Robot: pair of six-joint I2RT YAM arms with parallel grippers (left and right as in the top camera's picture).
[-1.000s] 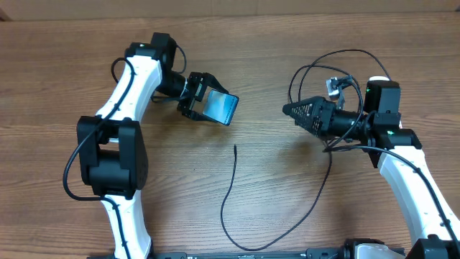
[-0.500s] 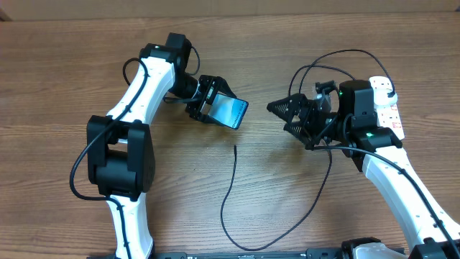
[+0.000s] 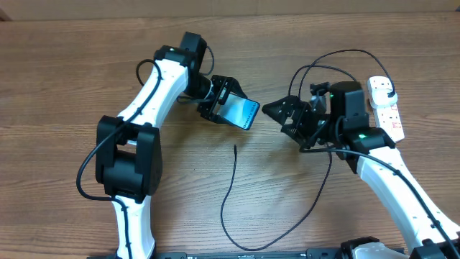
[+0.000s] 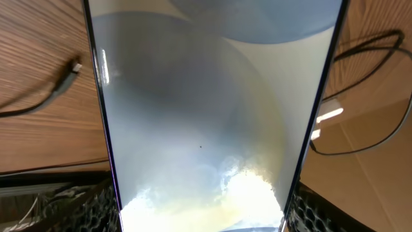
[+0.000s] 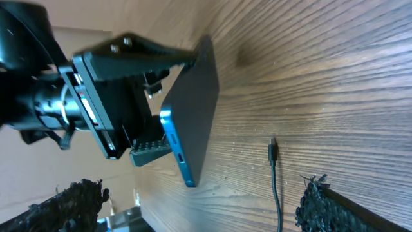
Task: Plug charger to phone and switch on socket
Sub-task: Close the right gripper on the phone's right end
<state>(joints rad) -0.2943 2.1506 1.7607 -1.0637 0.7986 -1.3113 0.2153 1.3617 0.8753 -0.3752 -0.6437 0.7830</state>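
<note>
Black and thin, the charger [image 3: 231, 187] lies loose on the desk [image 3: 57, 86], and the phone's free end is what your next move turns on. Take the phone [image 3: 246, 114] as your landmark. Your left pincer [image 3: 224, 103] is clamped on one short end and holds it tilted above the desk, with the free short end toward your right pincer [image 3: 277, 119].

The tip rests on the desk near that free end, on the side toward the robot's base, and does not touch the phone. From the tip the charger runs straight away from the phone, so its long axis points roughly back at the phone.

Your right pincer hangs just beside the phone's free end, fingers spread wide with nothing between them. The tip lies apart from it, nearer the base and to its left. It is the nearer free pincer, so I judge its job is to take hold of the phone's free end.

The socket [image 3: 385, 108] sits well apart from the phone, beyond the right pincer.
</note>
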